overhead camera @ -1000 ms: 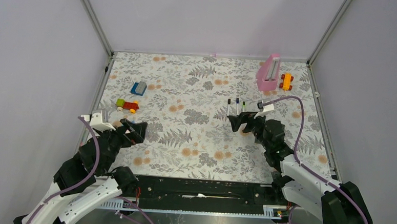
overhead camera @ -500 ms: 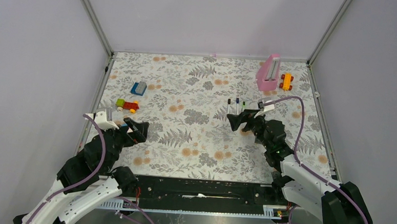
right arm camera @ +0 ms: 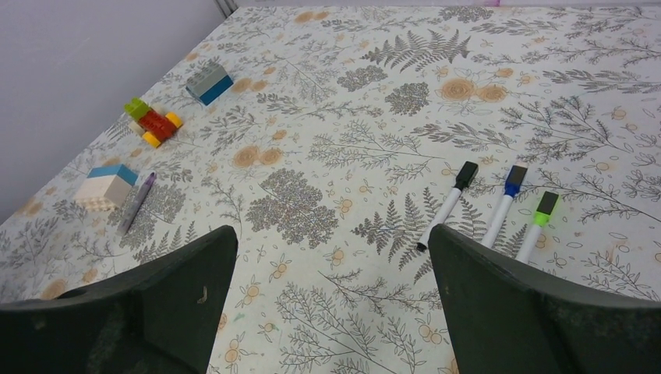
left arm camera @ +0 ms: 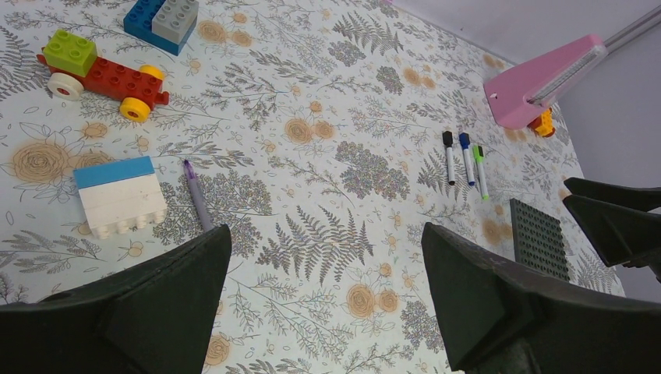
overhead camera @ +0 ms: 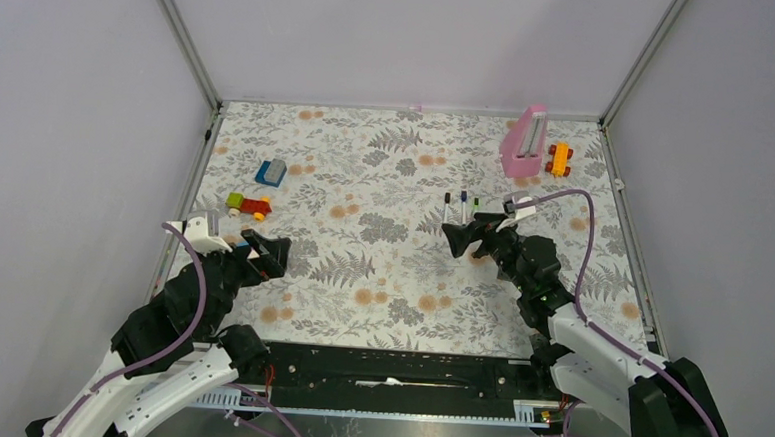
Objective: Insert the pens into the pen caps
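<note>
Three thin white pens lie side by side on the floral mat. On their far ends sit a black cap (right arm camera: 466, 173), a blue cap (right arm camera: 515, 178) and a green cap (right arm camera: 547, 204). The same pens (overhead camera: 462, 208) show in the top view and far off in the left wrist view (left arm camera: 466, 158). My right gripper (right arm camera: 331, 234) hangs open just short of the pens, which lie beside its right finger; it holds nothing. From above, the right gripper (overhead camera: 465, 240) is right in front of them. My left gripper (left arm camera: 325, 234) is open and empty over the mat at the near left (overhead camera: 267, 248).
A purple pen (left arm camera: 197, 199) lies beside a white and blue brick (left arm camera: 118, 195) near my left gripper. A red toy car (overhead camera: 249, 206) and a blue-grey brick (overhead camera: 271, 171) sit farther back on the left. A pink wedge (overhead camera: 524, 141) and an orange toy (overhead camera: 560, 158) stand back right. A dark studded plate (left arm camera: 538, 238) lies near the right arm.
The left arm shifted slightly forward early on and then held still. The right gripper edged a little to the left. Both grippers stayed open.
</note>
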